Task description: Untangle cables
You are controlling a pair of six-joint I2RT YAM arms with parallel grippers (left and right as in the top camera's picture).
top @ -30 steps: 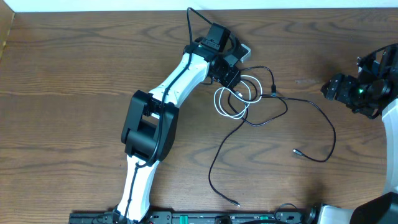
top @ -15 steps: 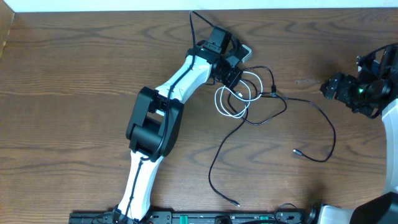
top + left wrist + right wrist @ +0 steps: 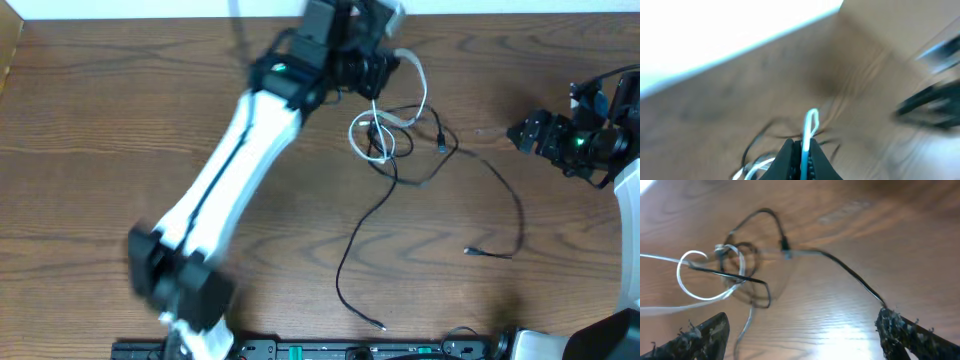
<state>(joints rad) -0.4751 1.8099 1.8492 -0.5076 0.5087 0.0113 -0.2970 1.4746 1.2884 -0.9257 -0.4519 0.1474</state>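
Observation:
My left gripper (image 3: 385,62) is near the table's far edge, raised and shut on the white cable (image 3: 415,95). The cable runs taut down from it to a small loop. In the left wrist view the white cable (image 3: 809,122) passes between the closed jaws of the left gripper (image 3: 802,156). The black cable (image 3: 352,245) is still wound through that loop. It trails toward the near edge and out to the right. My right gripper (image 3: 522,133) stands open at the right, apart from both cables. The right wrist view shows the right gripper (image 3: 805,340) empty, with the white cable's loop (image 3: 690,287) and the black cable (image 3: 845,270) ahead.
The wooden table (image 3: 100,120) ends at a white wall along the far edge. A black rail (image 3: 300,350) runs along the near edge. The left arm (image 3: 220,170) slants across the table's left half. A black plug end (image 3: 470,251) lies loose at the right.
The left gripper closed on the white cable and swung up toward the far edge. That lifted the white loops and dragged the black cable inward. The right gripper barely moved.

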